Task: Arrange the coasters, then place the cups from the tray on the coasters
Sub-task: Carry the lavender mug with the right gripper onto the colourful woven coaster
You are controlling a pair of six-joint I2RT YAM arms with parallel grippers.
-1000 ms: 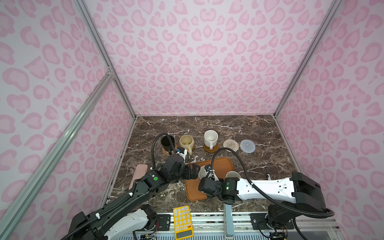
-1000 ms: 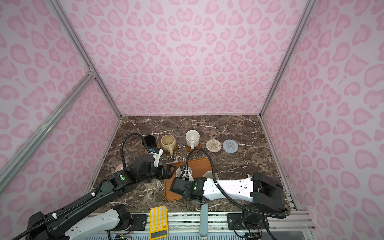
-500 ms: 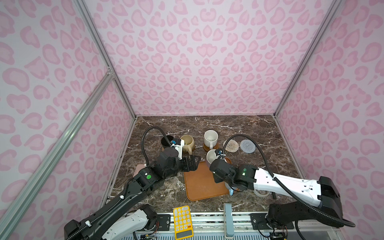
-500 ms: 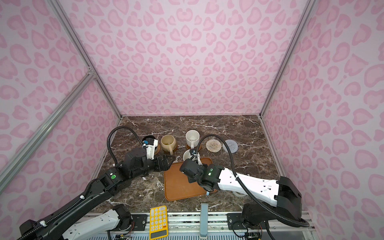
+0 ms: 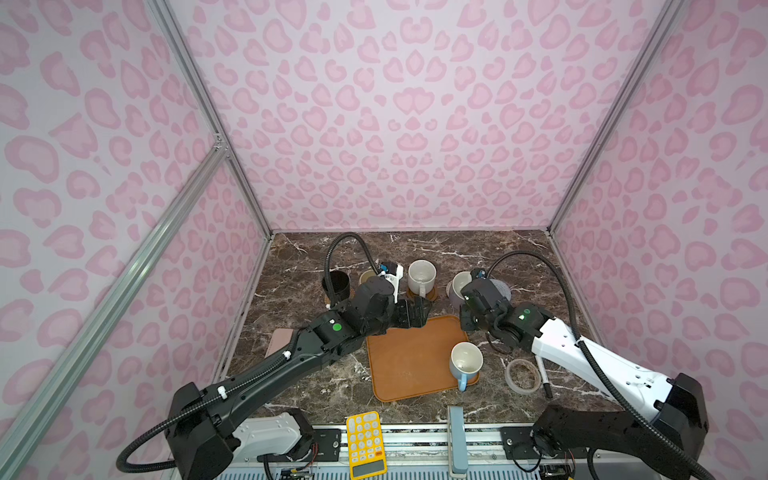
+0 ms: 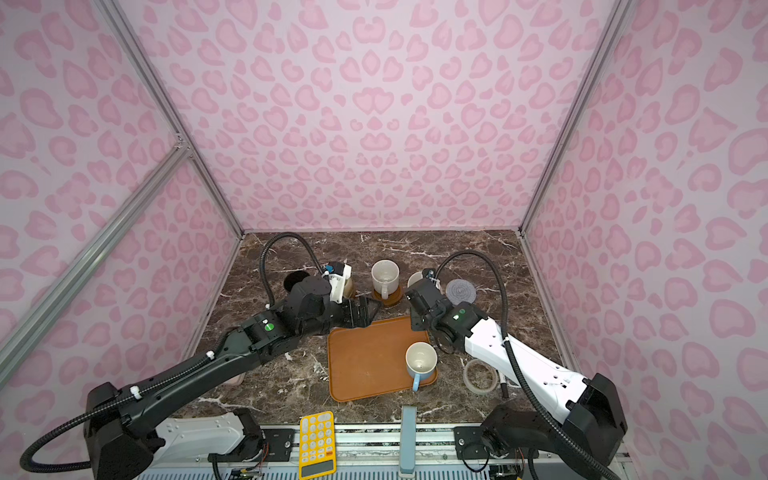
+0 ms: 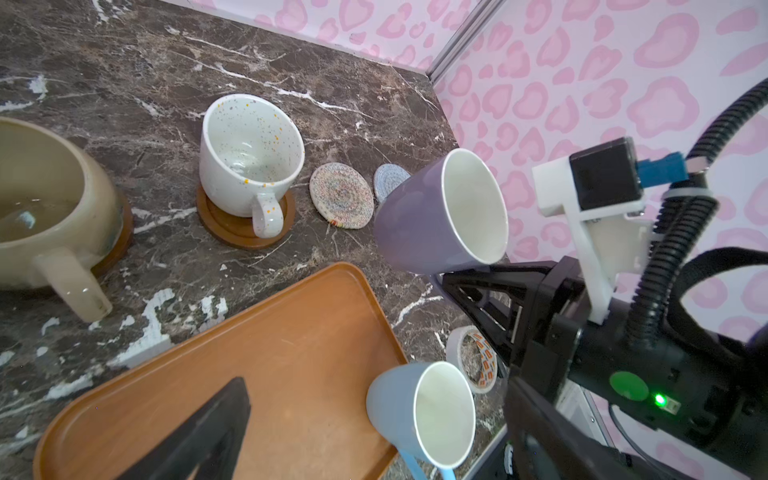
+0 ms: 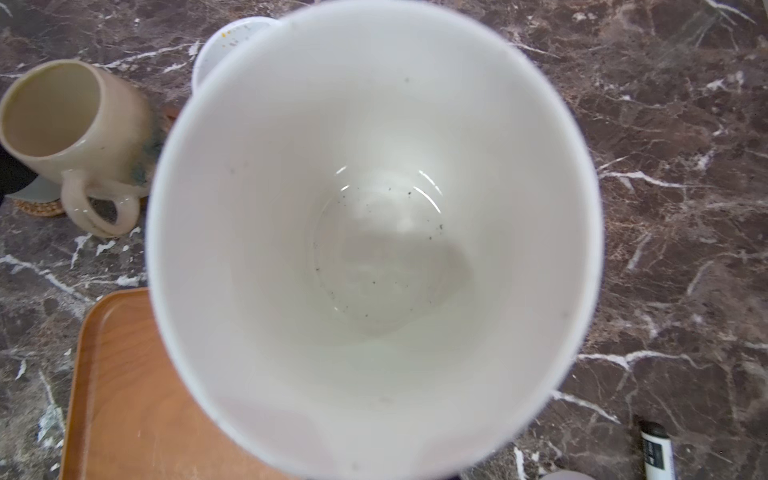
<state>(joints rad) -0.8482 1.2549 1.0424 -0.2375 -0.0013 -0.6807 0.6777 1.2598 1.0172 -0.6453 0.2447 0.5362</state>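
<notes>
The tabletop (image 7: 124, 62) looks like polished brown marble with white veins. The tray (image 7: 270, 353) is smooth and matt. The speckled white mug (image 7: 249, 153) and cream-yellow mug (image 7: 50, 199) are glossy glazed ceramic. The lavender mug (image 7: 415, 224) is satin outside and shiny white inside. The cream coaster (image 7: 341, 195) and grey-blue coaster (image 7: 388, 178) are coarse woven cord.

You are in a robot lab test booth: pink printed walls (image 5: 407, 124) on metal posts (image 5: 208, 110) enclose a marble tabletop (image 5: 457, 249), and two robot arms (image 5: 266, 382) stand on a front rail (image 5: 415, 440).
</notes>
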